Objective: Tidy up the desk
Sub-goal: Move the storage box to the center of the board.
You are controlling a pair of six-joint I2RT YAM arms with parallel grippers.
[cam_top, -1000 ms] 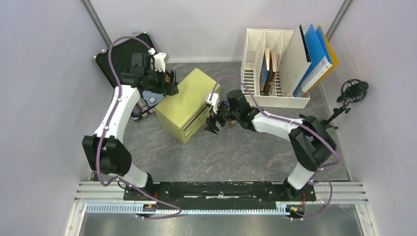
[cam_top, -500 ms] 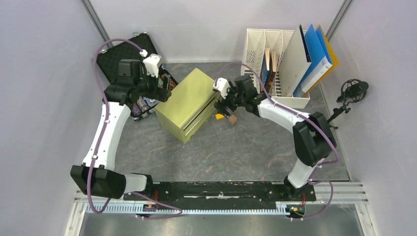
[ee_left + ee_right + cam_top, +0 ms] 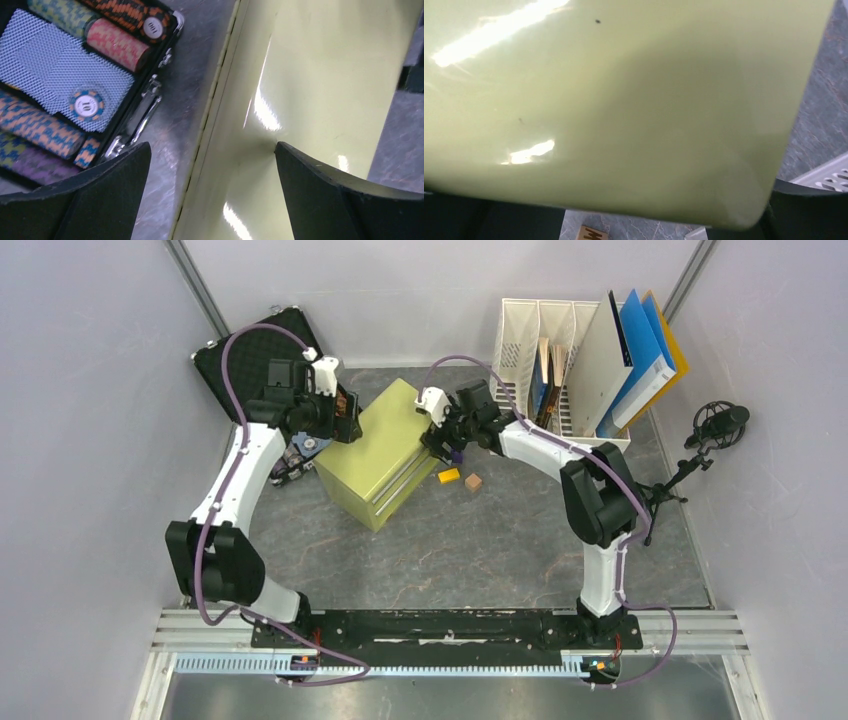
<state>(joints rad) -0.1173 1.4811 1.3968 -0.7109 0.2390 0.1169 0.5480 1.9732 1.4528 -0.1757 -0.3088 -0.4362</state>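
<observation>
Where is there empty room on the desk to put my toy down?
Free: the wide near stretch of desk between the cabinet and the arm bases. Crowded: the back, where case, cabinet, blocks and rack sit close.

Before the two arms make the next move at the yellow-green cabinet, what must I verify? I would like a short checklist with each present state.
1. Left gripper open astride the cabinet edge: ok.
2. Right gripper jaws wide at the cabinet's right corner: ok.
3. Right gripper touching the cabinet: cannot tell.
4. Poker chip case apart from the cabinet, desk showing between: ok.
5. Orange block and brown block away from the cabinet's front: not ok, both lie close.
6. Drawers shut: cannot tell.
</observation>
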